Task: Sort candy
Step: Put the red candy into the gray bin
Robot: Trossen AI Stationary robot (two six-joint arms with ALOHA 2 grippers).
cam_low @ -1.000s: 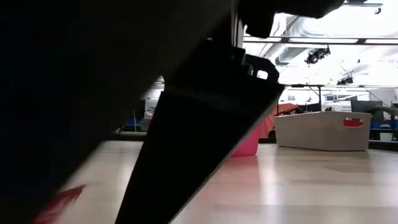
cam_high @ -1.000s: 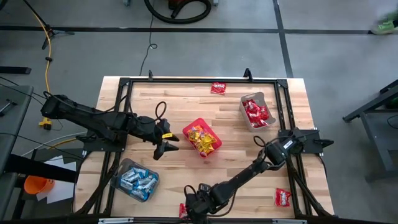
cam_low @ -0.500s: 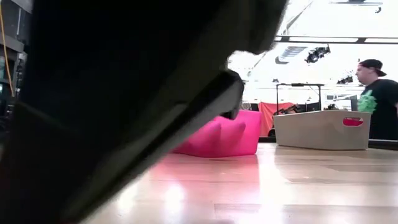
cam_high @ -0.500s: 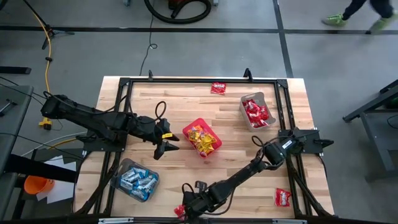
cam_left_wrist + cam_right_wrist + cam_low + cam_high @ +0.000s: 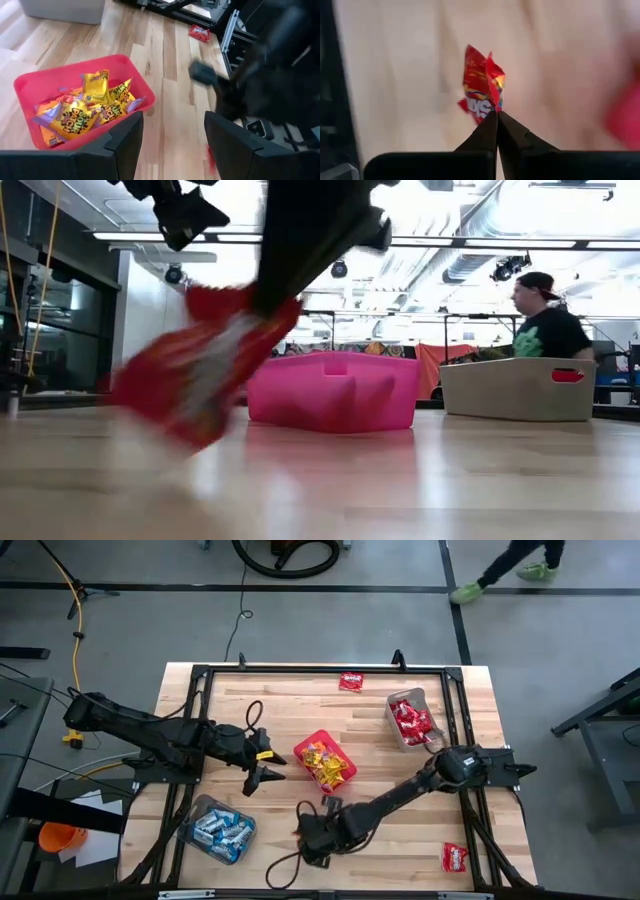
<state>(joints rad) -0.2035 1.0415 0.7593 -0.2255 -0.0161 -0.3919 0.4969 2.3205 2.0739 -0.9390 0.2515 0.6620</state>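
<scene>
Shiny red packet [image 5: 482, 92] with white lettering, yellow packets [image 5: 85, 107] in red bin [image 5: 35, 82], seemingly blue-and-white packets [image 5: 220, 830]

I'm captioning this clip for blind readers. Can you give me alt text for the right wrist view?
The right gripper has its jaws shut on the edge of a crumpled red candy packet, which sticks out past the dark tips. Behind it is a blurred pale wooden table.
</scene>
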